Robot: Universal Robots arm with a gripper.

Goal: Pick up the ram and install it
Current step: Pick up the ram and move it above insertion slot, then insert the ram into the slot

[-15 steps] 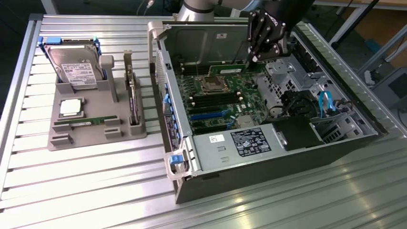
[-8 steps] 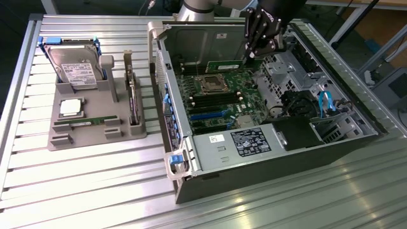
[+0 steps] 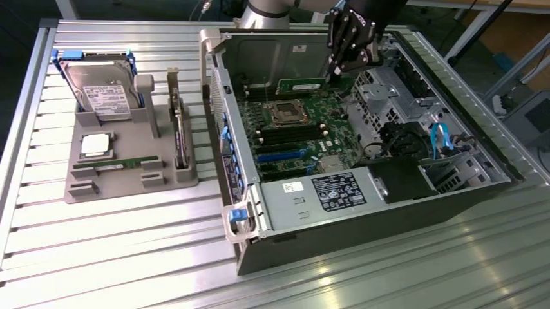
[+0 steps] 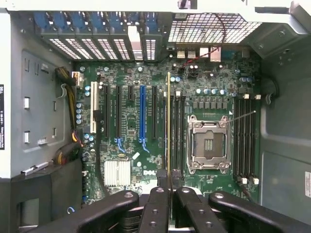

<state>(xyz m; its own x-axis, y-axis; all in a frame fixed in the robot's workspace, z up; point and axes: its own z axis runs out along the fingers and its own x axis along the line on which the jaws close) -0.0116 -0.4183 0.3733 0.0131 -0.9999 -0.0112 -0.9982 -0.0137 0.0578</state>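
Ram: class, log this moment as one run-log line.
end effector: shut on ram | ram: held inside computer case, above motherboard slots beside CPU socket | second ram: on tray

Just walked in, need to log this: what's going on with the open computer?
The arm's gripper is shut on the ram, holding it on edge inside the open computer case, over the memory slots beside the empty processor socket. It does not look seated yet. A second ram stick lies in the grey holder outside the case.
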